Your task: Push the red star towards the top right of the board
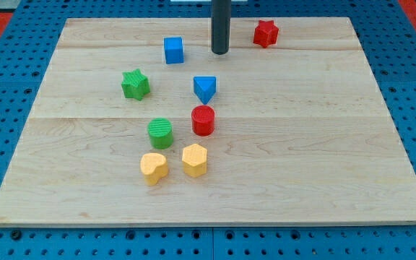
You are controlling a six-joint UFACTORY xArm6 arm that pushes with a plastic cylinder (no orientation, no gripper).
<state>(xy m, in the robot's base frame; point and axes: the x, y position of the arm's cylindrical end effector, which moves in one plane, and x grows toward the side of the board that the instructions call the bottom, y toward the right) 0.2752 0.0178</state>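
Red star (265, 33) sits apart to the view's right of my tip (219, 53); no claw shows.

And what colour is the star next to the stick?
Red. The red star sits right of my tip, near the board's top, clearest in the camera view.

Lab / robot test bench, not a home or shop. Evidence: pale wooden board (266, 144) as the counter, sitting on a blue perforated mounting plate (20, 43) with a regular hole grid, typical fixture base. A straight dark rod (220, 29) comes down from the view's top. On the counter only small plain-coloured plastic shape blocks, e.g. a blue cube (173, 50) and a green star (135, 84): test props, no household items.
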